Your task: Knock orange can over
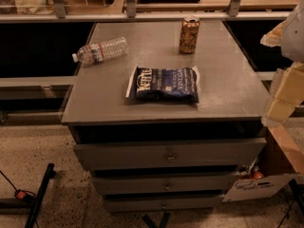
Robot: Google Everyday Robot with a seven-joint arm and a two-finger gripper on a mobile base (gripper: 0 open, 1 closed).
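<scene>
The orange can [189, 35] stands upright near the far edge of the grey cabinet top [228, 89], right of centre. It is orange-brown with pale markings and a silver top. My gripper [281, 102] shows as pale cream parts at the right edge of the camera view. It hangs off the cabinet's right side, well to the right of the can and nearer than it, and touches nothing on the top.
A clear plastic water bottle [100, 50] lies on its side at the far left of the top. A dark blue chip bag [165, 84] lies flat in the middle. The cabinet has drawers [168, 155] below. A cardboard box [280, 167] sits at the lower right.
</scene>
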